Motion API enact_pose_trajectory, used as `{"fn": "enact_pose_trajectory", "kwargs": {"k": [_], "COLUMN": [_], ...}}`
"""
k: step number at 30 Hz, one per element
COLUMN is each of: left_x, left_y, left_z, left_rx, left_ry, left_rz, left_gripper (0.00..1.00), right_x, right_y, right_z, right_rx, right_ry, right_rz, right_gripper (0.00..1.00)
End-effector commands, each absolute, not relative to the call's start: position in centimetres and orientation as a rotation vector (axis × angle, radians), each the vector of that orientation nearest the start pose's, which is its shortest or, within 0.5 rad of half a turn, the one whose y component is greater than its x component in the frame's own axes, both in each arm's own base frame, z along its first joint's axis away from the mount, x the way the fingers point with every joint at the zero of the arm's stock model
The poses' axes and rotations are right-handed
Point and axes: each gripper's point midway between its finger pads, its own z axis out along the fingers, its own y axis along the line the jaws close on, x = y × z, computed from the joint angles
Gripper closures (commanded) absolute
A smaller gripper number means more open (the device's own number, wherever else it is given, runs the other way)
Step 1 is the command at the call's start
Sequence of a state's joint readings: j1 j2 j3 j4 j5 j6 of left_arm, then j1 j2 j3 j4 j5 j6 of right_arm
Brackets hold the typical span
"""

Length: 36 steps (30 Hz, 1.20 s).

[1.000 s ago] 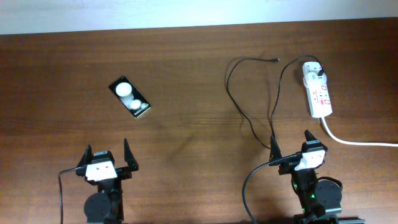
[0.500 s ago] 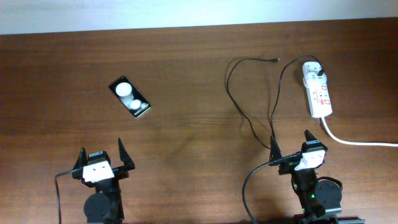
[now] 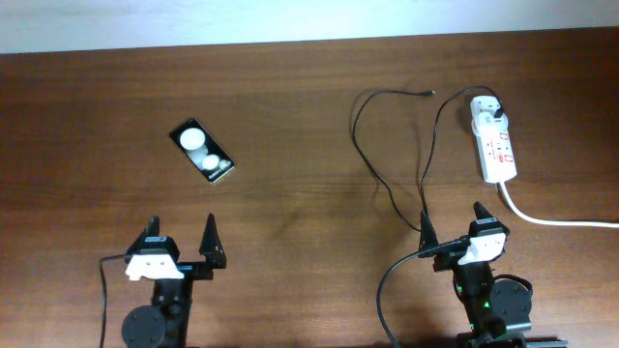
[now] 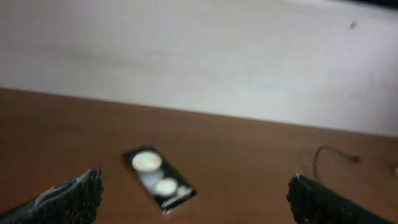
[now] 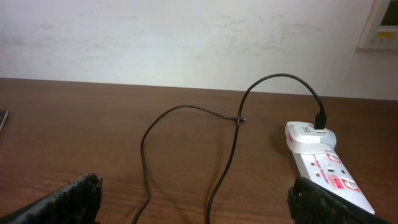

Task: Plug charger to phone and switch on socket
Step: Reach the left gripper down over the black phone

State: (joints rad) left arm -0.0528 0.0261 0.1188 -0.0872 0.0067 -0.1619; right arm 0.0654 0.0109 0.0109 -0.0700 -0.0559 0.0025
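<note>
Item count on the surface: one phone, one charger, one socket, one thick white cord. Grippers were two, the left gripper and the right gripper, each with two fingers.

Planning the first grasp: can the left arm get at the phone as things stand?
Probably yes. The phone lies flat just ahead of the open left gripper, and nothing sits on the table between them.

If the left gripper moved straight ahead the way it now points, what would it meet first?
The phone lies ahead within the left gripper's open span, but height is unclear, so whether the gripper would meet it or pass over it can't be told.
</note>
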Motion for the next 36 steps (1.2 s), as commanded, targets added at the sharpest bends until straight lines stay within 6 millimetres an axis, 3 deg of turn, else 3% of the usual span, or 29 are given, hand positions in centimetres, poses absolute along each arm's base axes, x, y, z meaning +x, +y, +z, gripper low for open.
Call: {"fn": "enact_pose_trajectory", "kwargs": {"k": [1,4,10,12,14,16,19,24,26,28,32,34,36], "left_x": [23.1,24.3,30.0,32.1,33.5,31.9,33.1,35.1,36.0,37.7,43.4,44.9,45.9], "left_y": [-1.7,-1.7,-2.2,-3.0,-5.4,-6.8,-6.9,-4.0,-3.4,-2.7,-2.4,-2.4,-2.0], "left_z": [24.9,28.2,29.5,30.8,31.4,28.5,26.6,23.5,21.9,20.4,19.1,18.1,15.8], "left_rx": [-0.087,-0.098,-0.127,-0.112,-0.039,-0.018,-0.051,-0.448,-0.492,-0.577,-0.742,-0.773,-0.831], "left_ry": [1.553,1.663,2.051,2.157,2.199,2.345,2.402,2.469,2.539,2.618,2.641,2.647,2.664], "left_rz": [-0.222,-0.214,-0.197,-0.234,-0.380,-0.489,-0.502,-0.376,-0.319,-0.242,-0.250,-0.249,-0.221], "left_gripper": [0.01,0.01,0.01,0.01,0.01,0.01,0.01,0.01,0.01,0.01,0.01,0.01,0.01], "right_x": [24.5,24.5,24.5,24.5,24.5,24.5,24.5,24.5,24.5,24.5,24.5,24.5,24.5], "right_y": [2.6,2.6,2.6,2.6,2.6,2.6,2.6,2.6,2.6,2.6,2.6,2.6,2.6], "right_z": [15.6,15.6,15.6,15.6,15.6,15.6,15.6,15.6,15.6,15.6,15.6,15.6,15.6], "right_rx": [-0.092,-0.092,-0.092,-0.092,-0.092,-0.092,-0.092,-0.092,-0.092,-0.092,-0.092,-0.092,-0.092], "right_ry": [1.644,1.644,1.644,1.644,1.644,1.644,1.644,1.644,1.644,1.644,1.644,1.644,1.644], "right_rz": [0.097,0.097,0.097,0.097,0.097,0.097,0.097,0.097,0.097,0.097,0.097,0.097,0.097], "right_gripper": [0.01,0.01,0.01,0.01,0.01,0.01,0.01,0.01,0.01,0.01,0.01,0.01,0.01]}}
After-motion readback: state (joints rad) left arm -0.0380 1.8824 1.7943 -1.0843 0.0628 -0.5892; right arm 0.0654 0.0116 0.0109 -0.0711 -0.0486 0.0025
